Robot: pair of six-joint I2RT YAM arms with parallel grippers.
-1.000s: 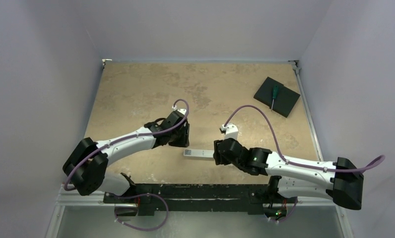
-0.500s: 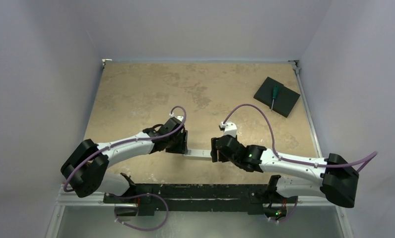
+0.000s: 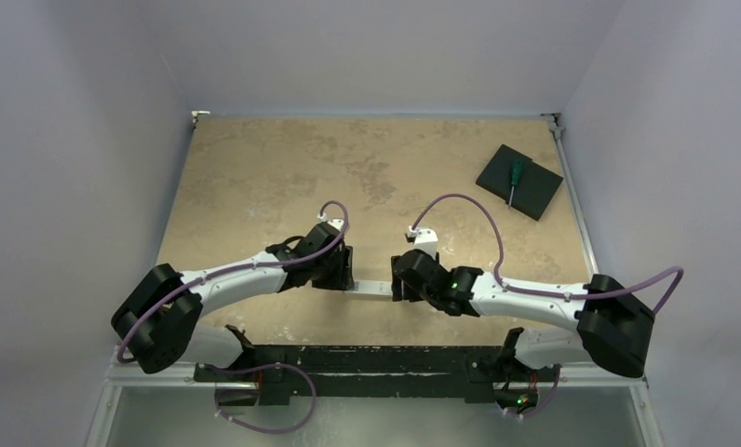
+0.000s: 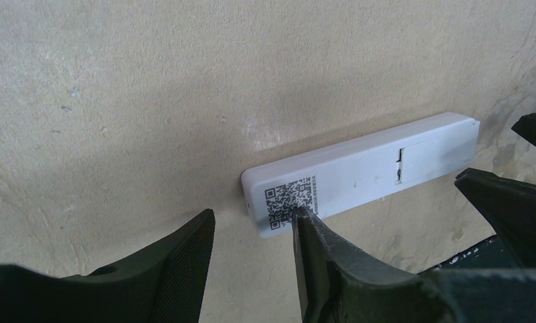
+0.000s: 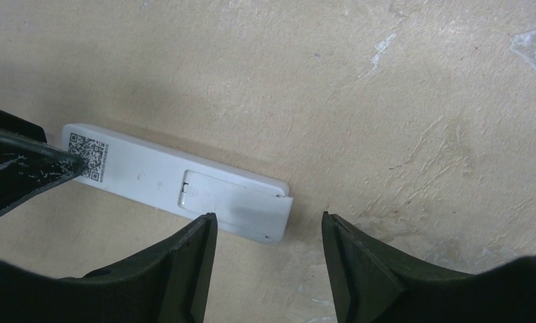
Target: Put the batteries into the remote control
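Left wrist view: remote control (image 4: 359, 168) lies flat on the counter (image 4: 117, 81), back side up, near the front edge between my two arms. QR label (image 4: 289, 198) sits at one end and the battery cover (image 4: 430, 151) is not fully seated at the other. My left end effector (image 4: 250, 225) has its jaws apart, with one fingertip (image 4: 302, 219) at the label end. My right end effector (image 5: 269, 232) has its jaws apart too, just beside the cover end, not clamped on anything. Far right corner: black pad (image 3: 520, 182) with a green-handled screwdriver (image 3: 514, 177) resting on it.
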